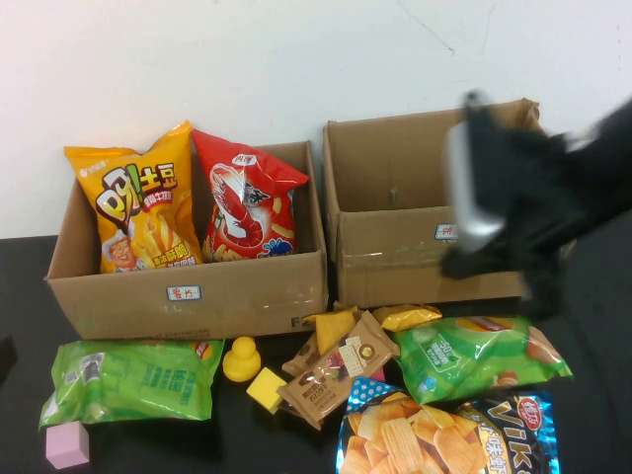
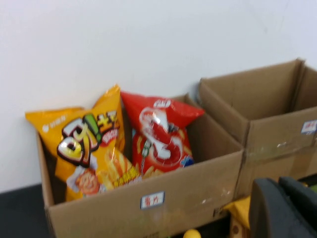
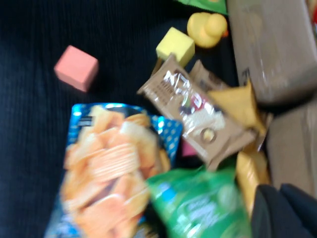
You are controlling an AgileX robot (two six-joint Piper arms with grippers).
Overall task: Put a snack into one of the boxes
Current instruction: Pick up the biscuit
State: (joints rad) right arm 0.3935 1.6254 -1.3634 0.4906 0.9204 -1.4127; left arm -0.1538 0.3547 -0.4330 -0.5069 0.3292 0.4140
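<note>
Two open cardboard boxes stand at the back. The left box (image 1: 188, 296) holds an orange chip bag (image 1: 138, 202) and a red shrimp-chip bag (image 1: 247, 202). The right box (image 1: 395, 267) shows nothing inside. Snacks lie in front: a green bag (image 1: 133, 380) at left, brown bars (image 1: 336, 370), small yellow packs (image 1: 405, 316), a green bag (image 1: 479, 355) and a blue chip bag (image 1: 444, 434) at right. My right gripper (image 1: 538, 296) hangs blurred before the right box, over the right green bag (image 3: 198, 203), shut and empty (image 3: 285, 210). My left gripper (image 2: 282, 208) is shut and empty, facing the left box (image 2: 148, 203).
A yellow rubber duck (image 1: 241, 357), a yellow cube (image 1: 266, 388) and a pink cube (image 1: 67, 444) lie among the snacks on the black table. A white wall stands behind the boxes.
</note>
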